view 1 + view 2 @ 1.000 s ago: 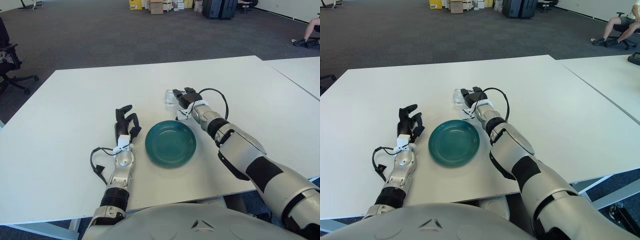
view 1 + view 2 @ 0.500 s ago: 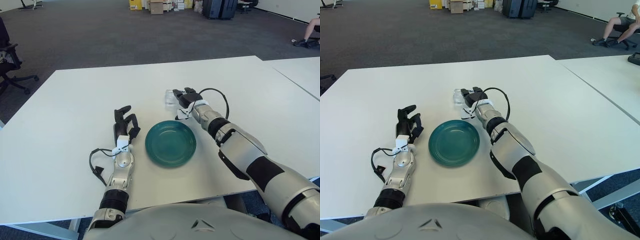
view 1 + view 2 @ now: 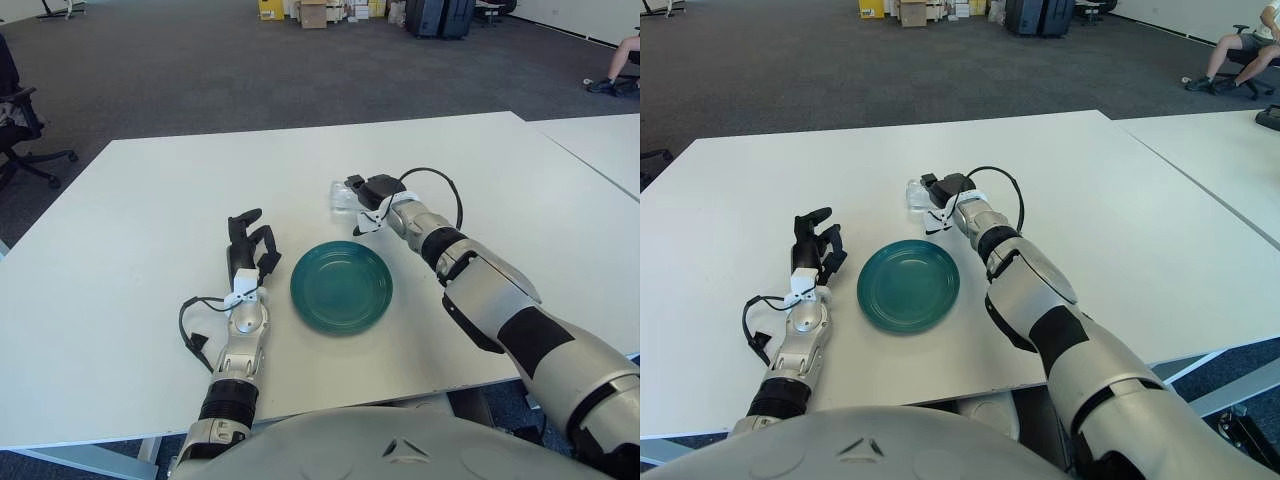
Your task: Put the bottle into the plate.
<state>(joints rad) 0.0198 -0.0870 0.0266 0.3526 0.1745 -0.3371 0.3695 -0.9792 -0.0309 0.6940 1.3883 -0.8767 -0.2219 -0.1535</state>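
The white bench (image 3: 150,250) carries everything, with grey office carpet (image 3: 200,60) beyond it. Near its front edge lies the teal plate (image 3: 341,287), still with nothing in it. To the plate's left shows the left robot hand (image 3: 250,243), idle, fingers loosely spread and holding nothing. The right robot hand (image 3: 368,193) is at work just past the plate's far rim, at the small clear bottle (image 3: 341,196), which lies on its side on the bench beside that rim and outside the plate. Compared with a second ago, this hand has rolled at the wrist and pressed in toward the bottle: its dark fingers (image 3: 937,184), which then stood up beside the bottle, now reach across its upper part, and the cable loop behind the wrist has lifted with the turn. The bottle itself has not shifted. Whether the fingers have fully clamped the bottle cannot be told from either view; they look to be touching or closing round it. By my reading the grasp is only now being made, so the task is at an early stage: the lift and the short carry toward the robot, over the far rim and down onto the plate, are not yet begun.
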